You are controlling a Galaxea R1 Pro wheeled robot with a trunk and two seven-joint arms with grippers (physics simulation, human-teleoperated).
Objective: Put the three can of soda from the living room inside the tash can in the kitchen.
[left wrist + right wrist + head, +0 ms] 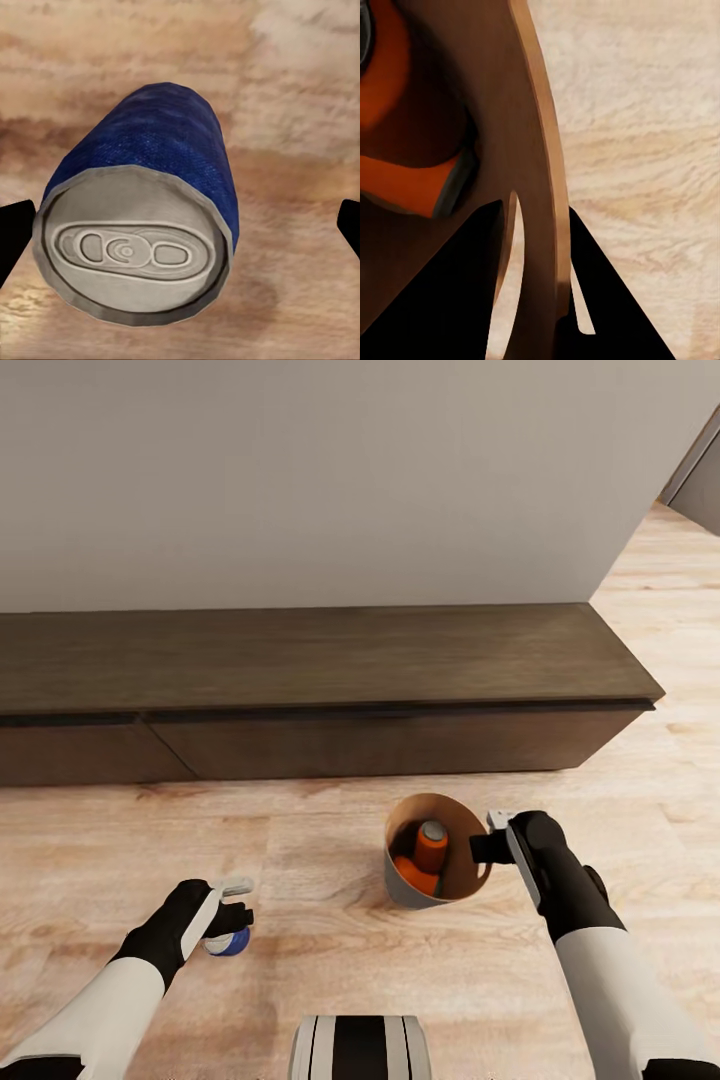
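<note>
- Standing behind the small grey tapered bucket (432,852), a long dark wooden bench (320,660) lines the wall.
- Two orange cans (425,855) lie inside.
- Right gripper (488,848) pinches the bucket's rim.
- Left gripper (232,915) is open around the blue can (146,217) on the floor.

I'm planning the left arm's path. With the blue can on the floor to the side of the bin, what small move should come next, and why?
Probably centre the open left claw on the blue can, lower it and close it around the can. Both orange cans already lie inside, the right claw grips the bin's rim, and the blue can is off to its left on the floor, not yet held.
</note>
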